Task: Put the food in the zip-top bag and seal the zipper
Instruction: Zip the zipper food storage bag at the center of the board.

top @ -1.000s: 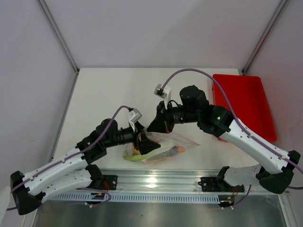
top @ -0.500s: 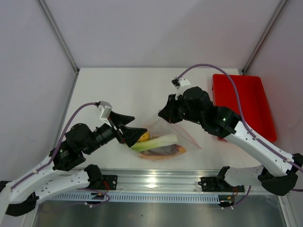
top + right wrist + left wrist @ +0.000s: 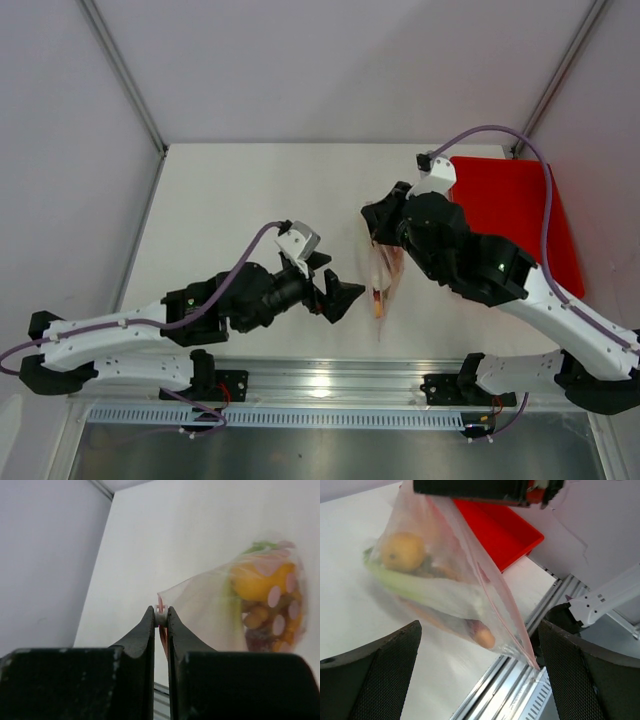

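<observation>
Wide white table [image 3: 230, 200] under both arms, that's my whole floor. The red tray [image 3: 510, 215] sits at the far right, and the right arm's elbow runs along its near side.

The bag [image 3: 383, 285] hangs as a narrow upright shape in the middle of the overhead view, just left of the tray and between the two arms. I can't tell whether its bottom touches the table.

The right gripper [image 3: 160, 616] has it. On the wrist view the two fingers are pressed flat together on a top corner of the bag, with plastic and a bit of red strip nipped between them.

The left gripper [image 3: 480, 675] is spread wide. Both fingers [image 3: 375, 680] sit at the bottom corners of its view with nothing between them, and the bag hangs just ahead of them, not touching.

The food is in the bag. A long green-white leek [image 3: 415, 582] lies across the middle. The lemon [image 3: 402, 551] sits above it near the top left. A small orange-brown piece [image 3: 481, 636] is down at the low corner. The rest is too blurred to name.

The zipper [image 3: 507, 617] is a thin pinkish line along the edge slanting down to the right. I can't tell if it's closed.
</observation>
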`<control>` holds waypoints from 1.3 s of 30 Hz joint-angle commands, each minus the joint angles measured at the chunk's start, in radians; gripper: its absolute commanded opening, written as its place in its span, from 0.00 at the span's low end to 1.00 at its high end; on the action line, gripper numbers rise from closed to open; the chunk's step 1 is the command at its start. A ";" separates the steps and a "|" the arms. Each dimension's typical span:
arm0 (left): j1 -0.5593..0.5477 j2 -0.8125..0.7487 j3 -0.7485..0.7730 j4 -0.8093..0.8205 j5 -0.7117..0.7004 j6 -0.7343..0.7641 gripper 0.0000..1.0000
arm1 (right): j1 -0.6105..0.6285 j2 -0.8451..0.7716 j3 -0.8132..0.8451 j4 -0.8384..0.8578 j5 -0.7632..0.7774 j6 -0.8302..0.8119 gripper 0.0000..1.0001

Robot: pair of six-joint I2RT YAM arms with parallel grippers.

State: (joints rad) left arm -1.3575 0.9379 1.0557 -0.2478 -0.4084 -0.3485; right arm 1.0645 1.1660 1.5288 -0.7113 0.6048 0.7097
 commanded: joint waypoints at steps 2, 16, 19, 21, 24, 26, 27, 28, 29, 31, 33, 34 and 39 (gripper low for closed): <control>-0.017 0.038 0.012 0.059 -0.164 0.034 0.99 | 0.052 -0.002 0.036 0.044 0.183 0.131 0.00; -0.029 0.099 -0.048 0.125 -0.213 0.062 1.00 | 0.112 0.129 0.045 -0.056 0.380 0.358 0.00; -0.029 0.114 -0.056 0.099 -0.228 0.042 0.99 | 0.120 0.133 0.045 -0.056 0.394 0.370 0.00; -0.029 0.131 -0.046 0.050 -0.282 0.017 0.99 | 0.123 0.139 0.045 -0.060 0.397 0.379 0.00; -0.029 0.141 -0.052 0.022 -0.358 0.006 0.99 | 0.126 0.142 0.041 -0.060 0.398 0.387 0.00; -0.029 0.144 -0.063 0.034 -0.382 0.023 0.99 | 0.126 0.142 0.037 -0.068 0.400 0.398 0.00; -0.029 0.145 -0.069 0.042 -0.385 0.032 1.00 | 0.126 0.143 0.036 -0.068 0.401 0.401 0.00; -0.029 0.150 -0.069 0.056 -0.383 0.042 0.99 | 0.126 0.143 0.034 -0.068 0.400 0.402 0.00; -0.029 0.153 -0.068 0.058 -0.382 0.049 1.00 | 0.126 0.143 0.036 -0.070 0.403 0.407 0.00; -0.029 0.160 -0.065 0.061 -0.366 0.052 1.00 | 0.126 0.142 0.039 -0.070 0.406 0.405 0.00; -0.029 0.162 -0.068 0.073 -0.351 0.054 0.99 | 0.126 0.144 0.042 -0.070 0.411 0.405 0.00; -0.029 0.159 -0.071 0.079 -0.331 0.054 0.99 | 0.126 0.144 0.042 -0.070 0.415 0.405 0.00; -0.029 0.154 -0.072 0.096 -0.293 0.051 0.86 | 0.126 0.164 0.051 -0.071 0.411 0.402 0.00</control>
State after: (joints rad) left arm -1.3811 1.0985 0.9878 -0.1955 -0.7238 -0.3111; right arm 1.1828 1.3190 1.5299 -0.8097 0.9386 1.0737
